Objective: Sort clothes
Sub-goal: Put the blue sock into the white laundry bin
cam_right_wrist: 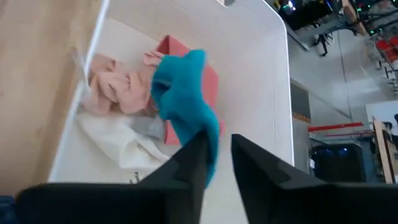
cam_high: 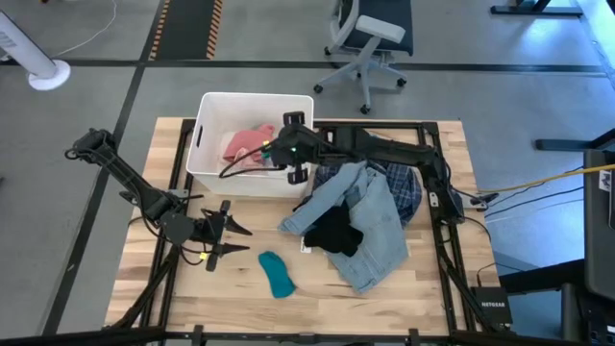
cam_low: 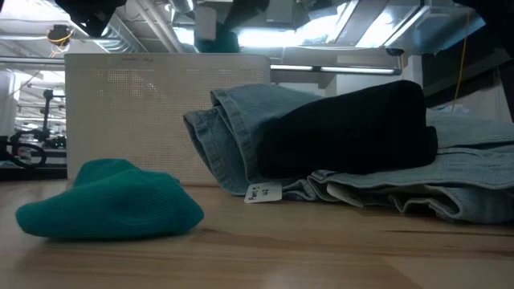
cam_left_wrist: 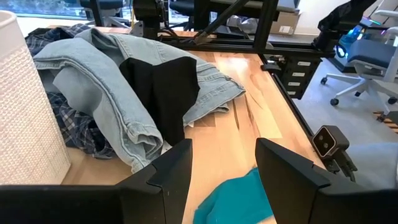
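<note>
Over the bin (cam_high: pixel 207 144), right gripper (cam_high: pixel 295 147) pinches teal sock (cam_right_wrist: pixel 183 93).

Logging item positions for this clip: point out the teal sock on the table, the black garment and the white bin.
teal sock (cam_high: pixel 277 273), high view, middle of it
black garment (cam_high: pixel 336 234), high view, centre
white bin (cam_high: pixel 252 98), high view, far rim

Even, diffuse overhead light fills the high view, leaving only soft shadows on the wooden surface (cam_high: pixel 404 298). The low view is backlit by bright ceiling fixtures, so the black piece (cam_low: pixel 345 128) reads nearly featureless. The teal sock (cam_right_wrist: pixel 185 99) is motion-blurred in the right wrist view.
</note>
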Tool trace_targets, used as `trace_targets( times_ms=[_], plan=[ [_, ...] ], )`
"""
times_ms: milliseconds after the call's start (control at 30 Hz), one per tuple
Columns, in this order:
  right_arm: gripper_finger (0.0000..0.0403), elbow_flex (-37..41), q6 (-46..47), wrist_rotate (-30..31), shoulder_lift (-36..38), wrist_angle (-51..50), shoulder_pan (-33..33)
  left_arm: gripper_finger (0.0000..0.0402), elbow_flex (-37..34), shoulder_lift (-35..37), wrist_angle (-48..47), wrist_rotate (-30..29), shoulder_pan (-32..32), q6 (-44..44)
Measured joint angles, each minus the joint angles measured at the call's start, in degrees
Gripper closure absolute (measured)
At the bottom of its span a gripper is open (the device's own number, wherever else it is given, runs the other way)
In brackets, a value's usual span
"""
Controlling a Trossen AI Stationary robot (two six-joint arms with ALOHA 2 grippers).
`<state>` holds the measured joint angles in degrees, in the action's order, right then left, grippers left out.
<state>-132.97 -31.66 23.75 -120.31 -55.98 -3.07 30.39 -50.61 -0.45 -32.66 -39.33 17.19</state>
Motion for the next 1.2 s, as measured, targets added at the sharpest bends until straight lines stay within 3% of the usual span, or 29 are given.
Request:
trace_targets(
  times_ms=[200, 333, 500, 800, 1000, 1200],
  plan=[
    [0.0225, 0.0, 0.1, -3.2, 0.0, 0.0, 1.2, 0.0229, 0.0, 0.0, -0.1, 0.0, 0.0, 0.0],
    [0.0194, 0.0, 0.1, -8.4, 0.0, -1.5, 3.7, 0.0229, 0.0, 0.0, -0.2, 0.0, 0.0, 0.0],
    [0.0191, 1.9, 0.1, -12.9, -0.7, -0.9, 9.2, 0.0229, 0.0, 0.0, -0.3, 0.0, 0.0, 0.0],
    [0.0193, 14.6, -0.1, -10.4, -0.9, 9.3, 20.1, 0.0229, 0.0, 0.0, -0.3, 0.0, 0.0, 0.0],
    [0.0193, 28.6, 3.8, -7.8, -1.0, 25.6, 23.7, 0.0229, 0.0, 0.0, -0.2, 0.0, 0.0, 0.0],
    [0.0193, 40.0, 15.1, -8.4, -1.0, 41.4, 24.6, 0.0229, 0.0, 0.0, -0.2, 0.0, 0.0, 0.0]
  ],
)
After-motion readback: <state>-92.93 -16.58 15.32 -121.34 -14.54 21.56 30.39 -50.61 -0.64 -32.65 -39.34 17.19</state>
